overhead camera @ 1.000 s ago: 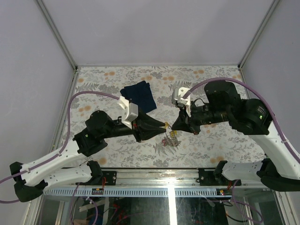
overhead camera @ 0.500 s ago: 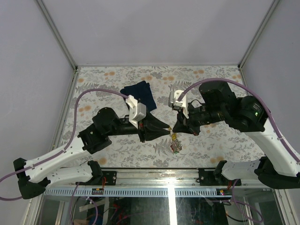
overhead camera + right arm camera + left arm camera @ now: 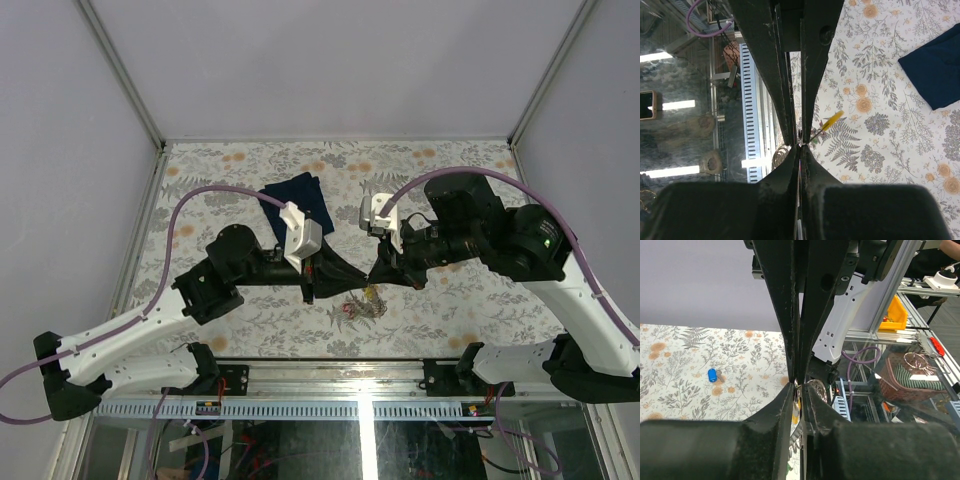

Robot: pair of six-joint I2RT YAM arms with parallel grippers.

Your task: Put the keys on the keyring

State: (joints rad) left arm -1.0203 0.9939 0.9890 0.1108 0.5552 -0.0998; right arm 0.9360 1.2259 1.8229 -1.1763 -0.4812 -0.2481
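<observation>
Both grippers meet tip to tip above the front middle of the table. My left gripper [image 3: 360, 283] [image 3: 799, 387] stands nearly shut, with the metal blade of a yellow-tagged key [image 3: 796, 412] [image 3: 831, 121] in its narrow gap. My right gripper [image 3: 377, 279] [image 3: 800, 146] is shut tight on something thin, seemingly the wire of the keyring. A bunch of keys [image 3: 362, 306] with coloured tags dangles just below the two tips. The ring's wire is mostly hidden by the fingers. One blue-tagged key [image 3: 713, 375] lies alone on the flowered table.
A folded navy cloth [image 3: 297, 200] [image 3: 935, 65] lies behind the grippers at the middle of the table [image 3: 450, 160]. The table's front edge and metal rail [image 3: 330, 350] run close below the hanging keys. White walls enclose the sides and back.
My left arm has reached forward and right, bringing its tip against the right gripper's tip. Its jaws have narrowed. The hanging keys shifted slightly; the right arm barely moved.
</observation>
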